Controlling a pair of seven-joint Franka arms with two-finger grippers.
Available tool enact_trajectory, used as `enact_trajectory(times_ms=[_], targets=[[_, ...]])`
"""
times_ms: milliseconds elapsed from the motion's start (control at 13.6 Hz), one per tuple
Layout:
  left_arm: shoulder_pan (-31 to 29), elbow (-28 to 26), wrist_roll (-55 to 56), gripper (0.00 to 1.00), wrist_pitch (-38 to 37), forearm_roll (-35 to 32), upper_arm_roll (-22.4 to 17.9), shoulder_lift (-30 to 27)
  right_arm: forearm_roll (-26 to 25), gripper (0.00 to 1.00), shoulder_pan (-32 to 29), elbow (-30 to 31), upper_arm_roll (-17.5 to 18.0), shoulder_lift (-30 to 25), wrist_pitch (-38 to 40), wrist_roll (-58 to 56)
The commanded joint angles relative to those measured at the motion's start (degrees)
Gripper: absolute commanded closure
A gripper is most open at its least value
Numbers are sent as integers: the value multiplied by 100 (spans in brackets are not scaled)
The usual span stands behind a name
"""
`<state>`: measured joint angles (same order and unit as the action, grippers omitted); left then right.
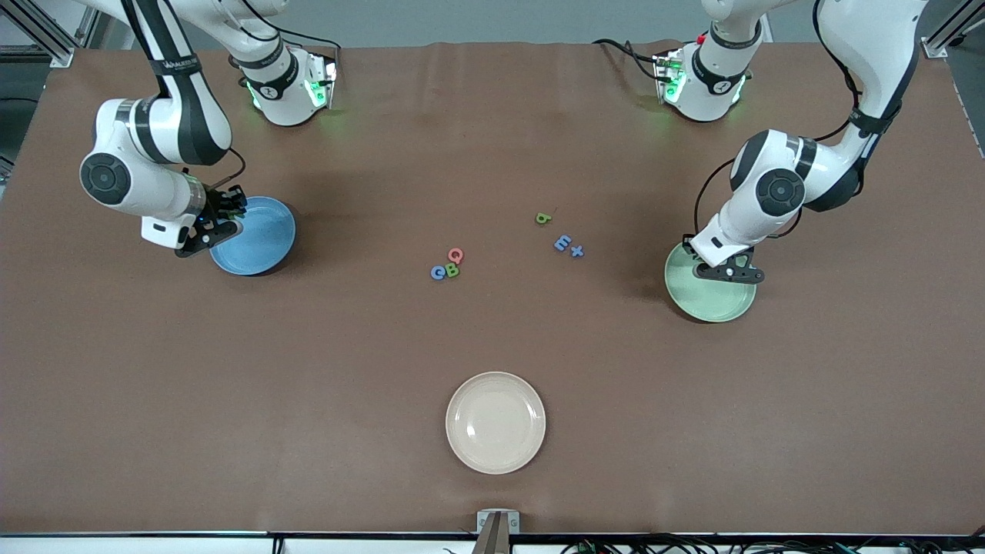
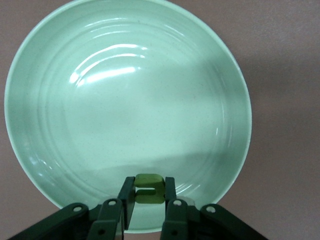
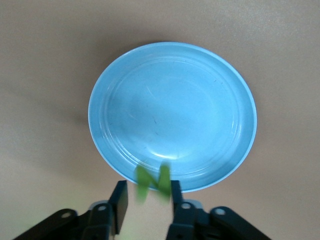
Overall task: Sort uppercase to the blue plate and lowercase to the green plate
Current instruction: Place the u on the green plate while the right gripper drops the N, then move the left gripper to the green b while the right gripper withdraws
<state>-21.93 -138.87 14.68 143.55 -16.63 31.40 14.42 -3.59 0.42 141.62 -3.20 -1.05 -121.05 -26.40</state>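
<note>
Counting three plates, six letters point(image 1: 452, 271) on table point(image 1: 492, 338)

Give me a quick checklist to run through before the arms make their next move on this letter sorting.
1. Left gripper over the green plate: ok.
2. Green u clamped in the left gripper, not yet dropped: ok.
3. Right gripper open at the blue plate: ok.
4. Green N loose at the plate's rim, landing inside: cannot tell.
5. Cream plate free of letters: ok.
6. Q, G, B unsorted on the table: not ok.
</note>
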Motion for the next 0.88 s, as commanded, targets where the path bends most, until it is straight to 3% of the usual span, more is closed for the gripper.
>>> enact_trajectory(times_ms=[0,221,368,662,809], targets=[[-66,-44,-35,3,24,-78,50,-62,-63,0,-77,112,126,-133,-59,38],[-31,26,26,1,15,-78,103,-114,-63,0,-68,-28,126,-133,116,47],[-31,44,340,1,-2,-69,540,-141,-45,0,-68,-361,135,-168,615,64],[83,281,2115,0,-29,-69,1419,-62,-45,0,-42,-1502,170,-168,1889,414],[415,360,2503,0,-29,-69,1553,113,-63,0,-7,-2048,188,-150,2330,967]])
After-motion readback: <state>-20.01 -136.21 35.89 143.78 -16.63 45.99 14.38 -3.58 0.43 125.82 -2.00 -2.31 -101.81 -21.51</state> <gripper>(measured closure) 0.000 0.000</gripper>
